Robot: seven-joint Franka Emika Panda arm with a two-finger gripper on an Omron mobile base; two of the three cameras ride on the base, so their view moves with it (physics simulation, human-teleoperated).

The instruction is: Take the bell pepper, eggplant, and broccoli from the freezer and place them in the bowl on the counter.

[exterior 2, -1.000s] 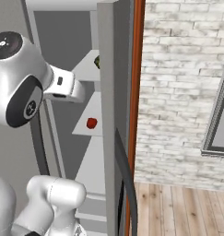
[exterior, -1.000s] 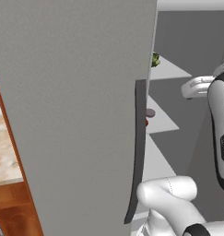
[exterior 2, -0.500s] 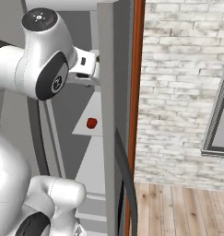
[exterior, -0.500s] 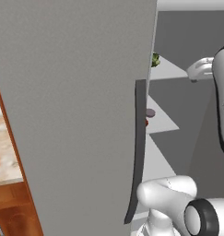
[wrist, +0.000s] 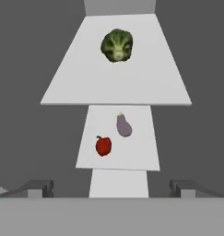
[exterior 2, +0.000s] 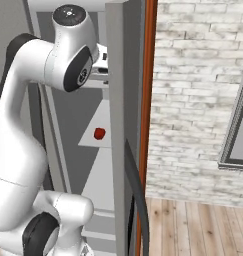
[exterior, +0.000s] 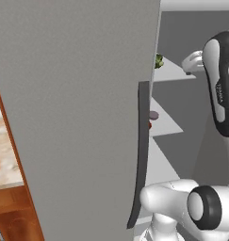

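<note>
**Freezer still holding all three vegetables**

Freezer (exterior: 78,103) door is standing open, and the arm is reaching in toward the shelves. All three vegetables are lying inside, none yet lifted.

Broccoli (wrist: 116,44) is sitting on the upper shelf (wrist: 115,78), toward its back. Eggplant (wrist: 124,125) and pepper (wrist: 103,145) are lying on the shelf below the broccoli's; the two are close together but apart, with the pepper nearer the shelf's front edge than the eggplant. In the right base view the pepper (exterior 2: 99,133) is showing as a red spot on that lower shelf, beneath the arm's upper joint.

Gripper (wrist: 111,189) is hovering in front of the shelves, its jaws spread fully wide and grasping nothing; both fingertips (wrist: 39,186) are standing clear of every vegetable.

Judging from this, the task is barely begun: the door is open, but no vegetable is being carried. Three pick-ups and three trips to the bowl are all remaining. The broccoli, lying highest and most nearly in line with the hand, looks like a likely first target.
</note>
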